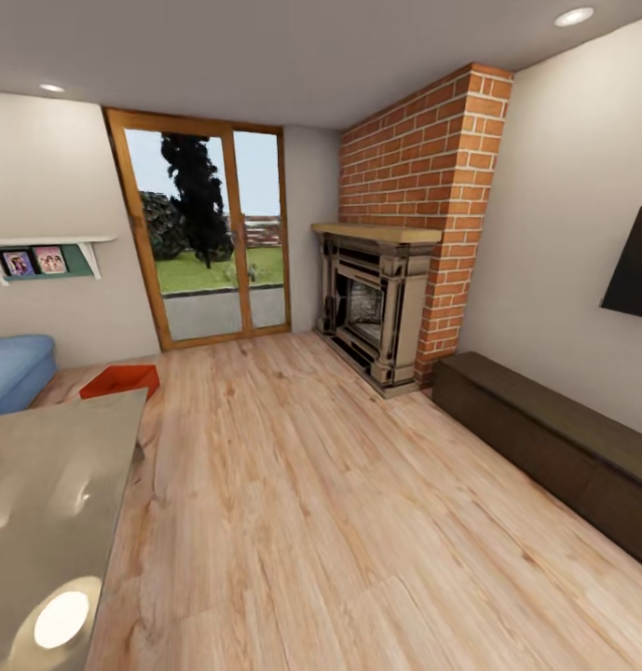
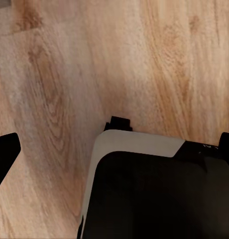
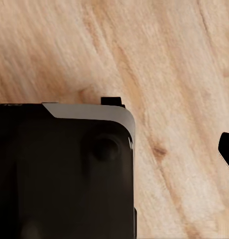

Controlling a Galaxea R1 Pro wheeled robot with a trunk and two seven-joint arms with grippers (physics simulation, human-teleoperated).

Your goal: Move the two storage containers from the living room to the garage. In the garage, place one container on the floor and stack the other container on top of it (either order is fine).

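I am in the living room, over its light wood planks (image 1: 339, 503). One red-orange storage container (image 1: 121, 380) sits on the planks at the left, by the blue sofa (image 1: 13, 368) and just beyond a glossy table's far edge. In the left wrist view my left gripper (image 2: 116, 149) hangs open over the planks and my own dark base, its black fingertips (image 2: 6, 152) far apart with nothing between them. In the right wrist view my right gripper (image 3: 114, 154) also looks open and empty, with one fingertip (image 3: 227, 149) at the picture's edge. The garage is out of view.
A glossy grey table (image 1: 50, 522) stands close at the left. The brick fireplace (image 1: 381, 308) and a long dark low cabinet (image 1: 553, 447) line the right wall, the cabinet under a wall TV (image 1: 633, 266). A glass patio door (image 1: 213, 238) is straight ahead.
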